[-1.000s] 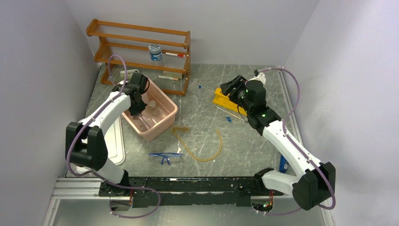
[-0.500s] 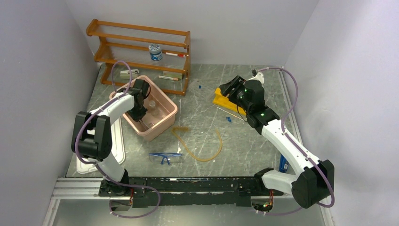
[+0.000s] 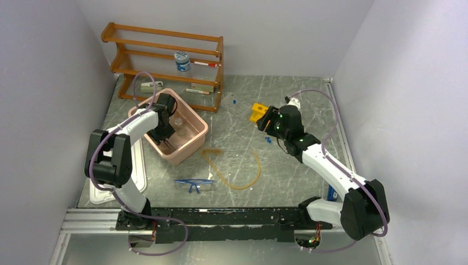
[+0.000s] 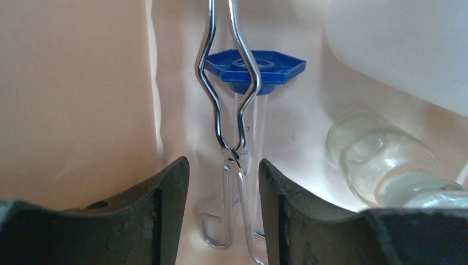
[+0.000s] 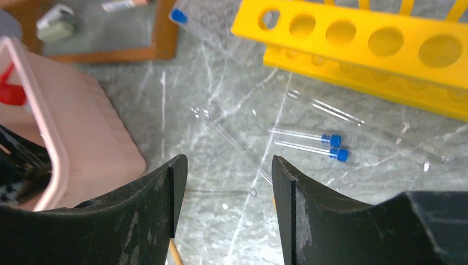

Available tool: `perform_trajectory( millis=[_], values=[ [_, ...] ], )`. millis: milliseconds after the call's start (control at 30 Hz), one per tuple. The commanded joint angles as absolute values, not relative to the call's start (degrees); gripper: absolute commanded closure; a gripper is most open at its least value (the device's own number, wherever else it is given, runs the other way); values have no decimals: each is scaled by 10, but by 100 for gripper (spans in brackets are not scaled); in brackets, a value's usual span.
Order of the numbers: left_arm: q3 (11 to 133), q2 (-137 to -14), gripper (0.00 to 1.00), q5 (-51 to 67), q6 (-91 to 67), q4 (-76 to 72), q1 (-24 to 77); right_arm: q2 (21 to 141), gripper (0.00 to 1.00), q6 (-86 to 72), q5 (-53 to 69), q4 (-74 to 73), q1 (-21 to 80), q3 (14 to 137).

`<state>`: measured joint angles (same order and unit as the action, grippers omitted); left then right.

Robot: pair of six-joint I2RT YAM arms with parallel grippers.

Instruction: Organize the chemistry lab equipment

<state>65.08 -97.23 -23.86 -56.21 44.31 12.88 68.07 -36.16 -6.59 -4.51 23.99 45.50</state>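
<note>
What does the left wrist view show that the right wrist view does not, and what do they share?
Only the left wrist view: metal tongs, a blue-based cylinder and a clear glass bottle, all inside the pink tub. Only the right wrist view: the yellow holed rack, two blue-capped thin tubes, a wooden shelf leg. Both: that tub, and an open pincer: left pincer, right pincer.

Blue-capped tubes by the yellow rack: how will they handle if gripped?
The blue-capped tubes are thin, round and lying flat on the smooth table, so a nudge would probably roll them. Their clear, slim walls look fragile and likely slippery. Two lie close side by side, so the open right end effector might catch both.
</note>
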Motion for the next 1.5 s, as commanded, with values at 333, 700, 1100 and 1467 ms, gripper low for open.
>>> perform_trajectory(
  millis=[333, 700, 1100, 1467],
  values=[
    [716, -821, 43, -206, -470, 425, 127, 817, 40, -125, 62, 91, 358, 453],
    [703, -669, 24, 65, -272, 221, 126, 927, 42, 61, 147, 163, 384, 449],
    [698, -627, 18, 169, -225, 131, 126, 984, 54, 211, 218, 21, 386, 511],
    [699, -632, 19, 173, -238, 129, 126, 1018, 58, 261, 133, -74, 393, 546]
  ],
)
